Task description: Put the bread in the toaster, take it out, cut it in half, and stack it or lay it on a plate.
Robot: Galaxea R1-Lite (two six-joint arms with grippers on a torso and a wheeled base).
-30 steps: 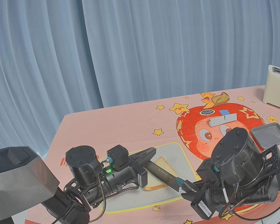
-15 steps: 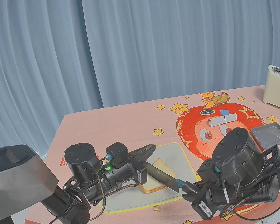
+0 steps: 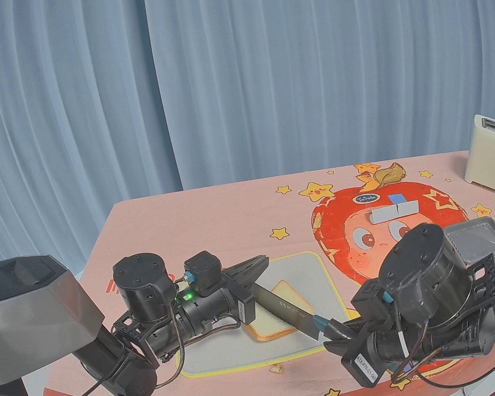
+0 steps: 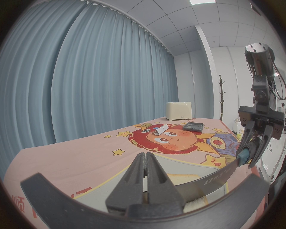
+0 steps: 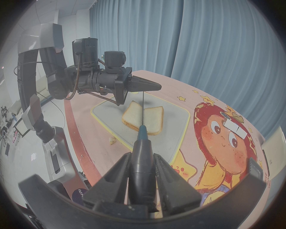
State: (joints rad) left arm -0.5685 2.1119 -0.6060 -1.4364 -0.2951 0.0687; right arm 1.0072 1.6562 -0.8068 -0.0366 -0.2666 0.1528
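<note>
While the knife (image 3: 286,312) bears across the bread (image 3: 271,327) on the cutting board (image 3: 313,268), the head view has the right hand (image 3: 332,335) clamped on its handle. If the slice skids, the halves come out uneven. Left wrist view: the left hand (image 4: 146,156) is pinched narrow, empty, above the blade. Right wrist view: pale crumb, tan crust, lying flat on the bench's board.

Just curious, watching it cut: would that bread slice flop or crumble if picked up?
Probably light and soft: the bread looks thin, lying flat on the cutting board. Likely crumbly: a crumb lies nearby. With the knife across its middle, it may part when lifted.
</note>
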